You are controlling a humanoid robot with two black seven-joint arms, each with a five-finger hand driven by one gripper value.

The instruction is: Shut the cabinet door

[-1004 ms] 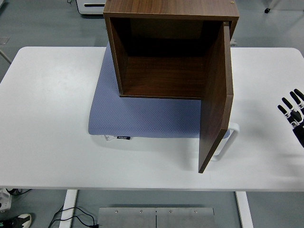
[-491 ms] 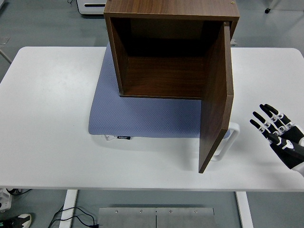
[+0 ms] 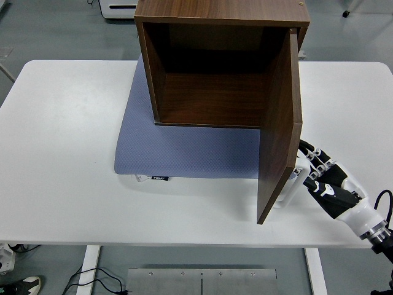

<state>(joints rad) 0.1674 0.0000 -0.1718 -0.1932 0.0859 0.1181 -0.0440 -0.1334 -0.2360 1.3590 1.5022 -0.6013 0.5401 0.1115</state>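
Cabinet door stands wide open, swung straight out toward the table's near edge from the right side of the brown wooden cabinet, whose bare interior faces the camera. To the cabinet's left, the white table lies bare; under the cabinet and spreading in front of it is a blue-grey mat. The door itself hangs over the mat's right corner, a white handle showing on its outer face just behind its free edge. Right of the door, the robot's right hand now sits just beside that outer face near the handle, fingers spread loosely and holding nothing; whether they touch the wood cannot be told. A second ago only its fingertips showed at the table's right edge, and half a second ago it was well short of the door, so the hand has travelled in to the door's outside. The door has not moved. By all appearances the approach is done and a leftward push should swing the door shut. No left hand shows.
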